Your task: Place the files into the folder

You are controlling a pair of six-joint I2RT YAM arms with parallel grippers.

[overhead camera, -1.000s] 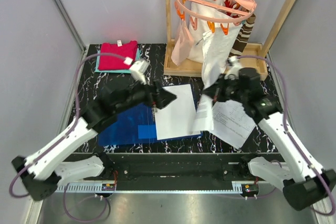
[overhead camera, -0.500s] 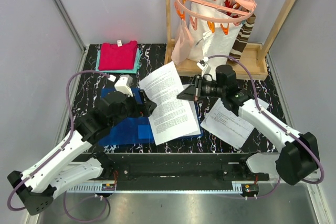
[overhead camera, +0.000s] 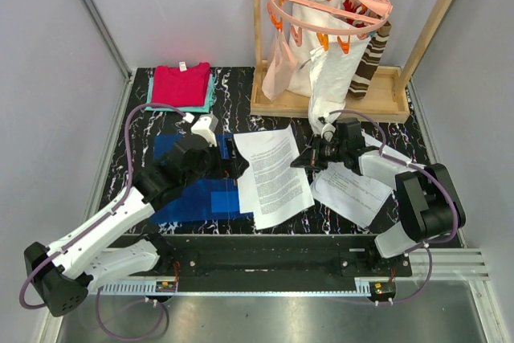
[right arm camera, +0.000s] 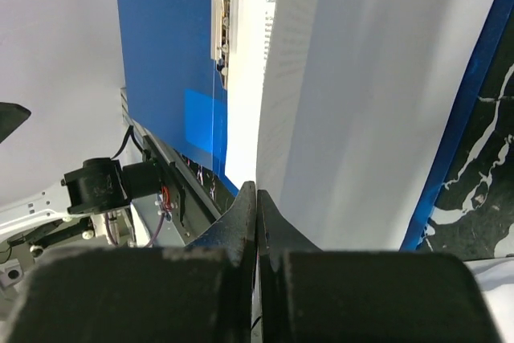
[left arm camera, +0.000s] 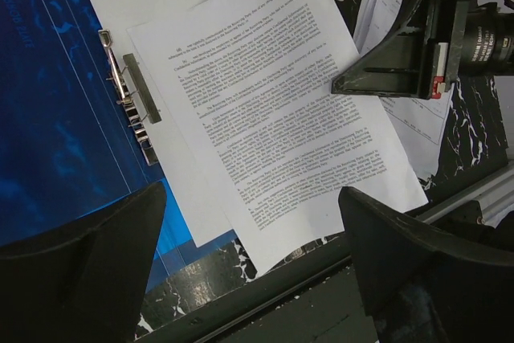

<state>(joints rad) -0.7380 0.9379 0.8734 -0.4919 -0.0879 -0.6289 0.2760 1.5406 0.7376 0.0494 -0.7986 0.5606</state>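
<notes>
**Printed sheets lie on the open folder between two grippers**

The left gripper hangs with its jaws wide apart, holding nothing. Just below and ahead of it the files, the top sheet bent up at the right, lie slightly askew on the open blue folder, their left edge beside its metal clip. The right gripper is closed, with its tip at the top sheet's right edge. Whether it pinches that edge cannot be told. Behind it, under its wrist, another printed sheet lies on the table, off the folder.
</notes>
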